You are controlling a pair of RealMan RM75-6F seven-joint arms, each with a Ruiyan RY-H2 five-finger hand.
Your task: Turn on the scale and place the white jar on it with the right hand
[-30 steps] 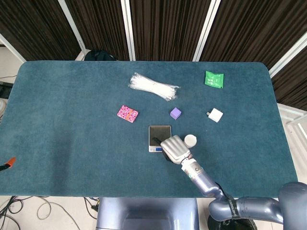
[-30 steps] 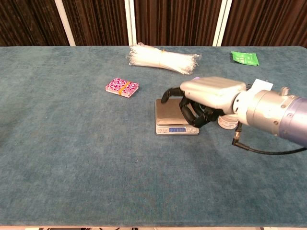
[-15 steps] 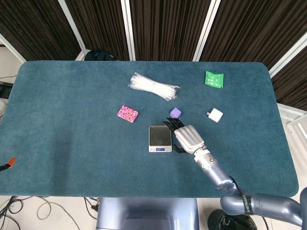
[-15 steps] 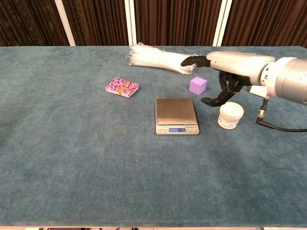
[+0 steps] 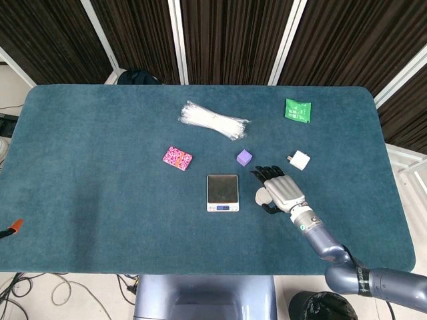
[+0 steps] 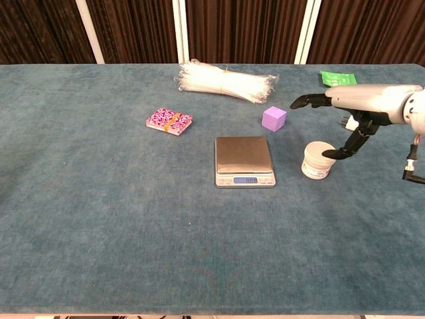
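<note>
Teal felt table point(image 5: 100, 167) is carrying a scale point(image 6: 244, 160) with its display lit, so power-on looks done. I am hovering my right hand point(image 6: 358, 113), fingers spread and empty, above the white jar point(image 6: 318, 160) just right of the scale, lining up a grasp.

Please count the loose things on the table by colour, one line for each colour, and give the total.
White or clear: 3, the white jar, the small white block and the bundle of clear strips
Purple: 1, the cube
Green: 1, the packet
Pink patterned: 1, the small box
Silver: 1, the scale
Total: 7
</note>
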